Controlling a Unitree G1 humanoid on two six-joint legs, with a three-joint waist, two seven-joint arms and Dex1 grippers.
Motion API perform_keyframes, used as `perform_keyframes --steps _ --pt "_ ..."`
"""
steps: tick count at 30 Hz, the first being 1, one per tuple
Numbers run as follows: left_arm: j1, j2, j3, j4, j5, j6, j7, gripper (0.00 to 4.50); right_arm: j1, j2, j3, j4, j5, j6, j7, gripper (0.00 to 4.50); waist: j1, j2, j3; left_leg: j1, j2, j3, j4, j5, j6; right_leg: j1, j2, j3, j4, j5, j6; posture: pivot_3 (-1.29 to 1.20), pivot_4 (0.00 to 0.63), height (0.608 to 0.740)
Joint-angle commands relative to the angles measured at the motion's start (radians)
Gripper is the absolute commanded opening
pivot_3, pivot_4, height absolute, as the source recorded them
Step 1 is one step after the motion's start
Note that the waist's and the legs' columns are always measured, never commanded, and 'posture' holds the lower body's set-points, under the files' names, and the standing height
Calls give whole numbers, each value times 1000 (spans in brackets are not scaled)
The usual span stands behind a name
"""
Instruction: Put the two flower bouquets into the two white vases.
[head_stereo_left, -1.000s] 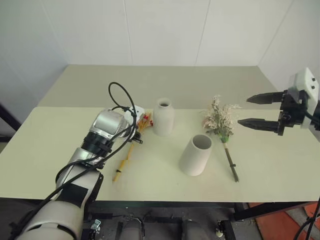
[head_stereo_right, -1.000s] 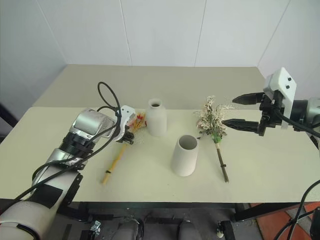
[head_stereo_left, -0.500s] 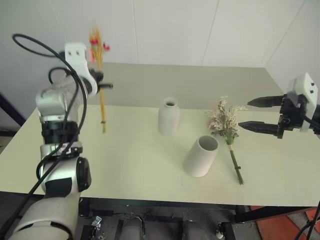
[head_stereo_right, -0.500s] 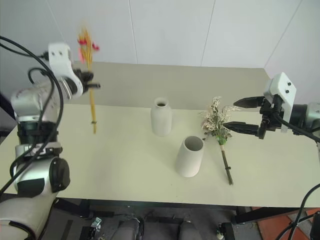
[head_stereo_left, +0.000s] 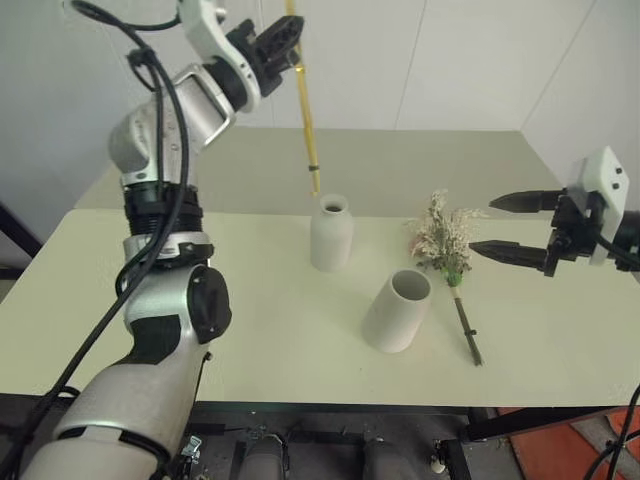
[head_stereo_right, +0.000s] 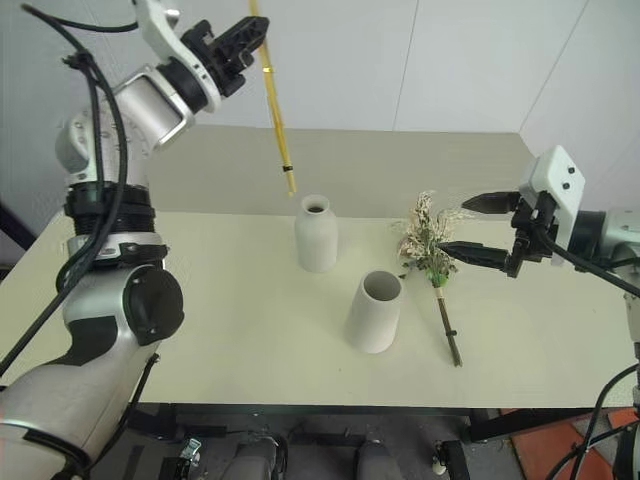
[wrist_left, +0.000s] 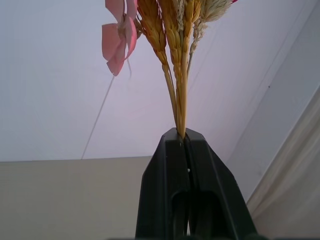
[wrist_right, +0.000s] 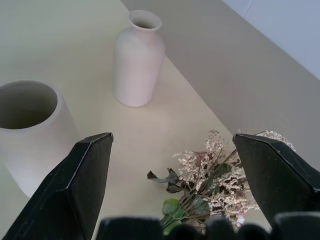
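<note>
Left eye view: we see our left fingers (head_stereo_left: 283, 33) raised high, closed tight on the thin bunch of long yellow-orange stalks (head_stereo_left: 306, 110). The stalks hang nearly straight down, their lower end just above the mouth of the small bottle-shaped matte white vase (head_stereo_left: 331, 233) standing upright on the pale cream desk (head_stereo_left: 250, 320). In the left wrist view, pink blossoms (wrist_left: 118, 37) sit atop the stalks.

Near this vase stands the broader wide-mouthed white vase (head_stereo_left: 397, 310), also upright. Just beside it, the bushy bunch of pale dried sprigs with green leaves and a dark stem (head_stereo_left: 446, 262) lies flat on the desk. Our right fingers (head_stereo_left: 512, 226) are spread wide and empty, hovering close to the bunch's flower head.
</note>
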Motion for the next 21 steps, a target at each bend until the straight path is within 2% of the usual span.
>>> perform_keyframes --steps 1,8,21 --pt "-54 -4 -22 45 16 -97 -37 25 21 -17 -75 -57 31 11 -21 4500 0 0 0 0 0 0 0 0 0 0 0 0 0 0 1 0 150 740" --pt "-34 -43 -87 100 74 -259 -82 25 79 -20 -122 -110 51 40 -51 4500 3 0 0 0 0 0 0 0 0 0 0 0 0 -1 2 0 150 740" --pt "105 -126 -184 43 156 -450 -92 25 121 -22 -149 -158 81 61 -80 4500 3 0 0 0 0 0 0 0 0 0 0 1 0 0 0 0 150 740"
